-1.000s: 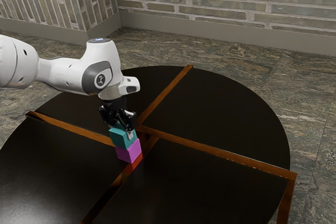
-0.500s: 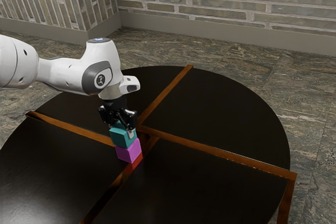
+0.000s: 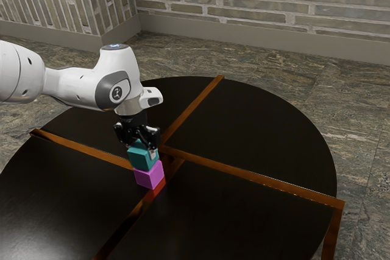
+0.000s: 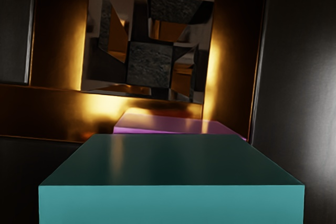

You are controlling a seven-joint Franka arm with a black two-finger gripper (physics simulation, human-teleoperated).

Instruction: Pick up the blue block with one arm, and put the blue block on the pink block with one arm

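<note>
exterior view: we see a white robot arm (image 3: 67,86) coming in from the exterior view's left over a round dark table (image 3: 256,132). shiny brown wood strips (image 3: 244,176) cross the table and cut it into four parts. our black two-finger gripper (image 3: 141,145) points down near the spot where the strips meet. its two fingers go down on both sides of the blue block (image 3: 142,158), a smooth blue-green cube, and they seem to have let go of it. under it is the pink block (image 3: 149,176), a smooth pink-purple cube that stands on the table. the blue block looks like it sits right on top of the pink one, a bit turned and not quite lined up. we cannot tell if a tiny gap is left between them.

wrist view: the blue block (image 4: 168,177) is big and close, just under our hand. past its far edge a strip of the pink block (image 4: 173,126) peeks out from below. the wood strips (image 4: 58,114) glow orange behind them.

we think the pick up part is done, and the stacking is almost done. what is left is to lift the hand away. the block may tip if it is not sitting flat.
</note>
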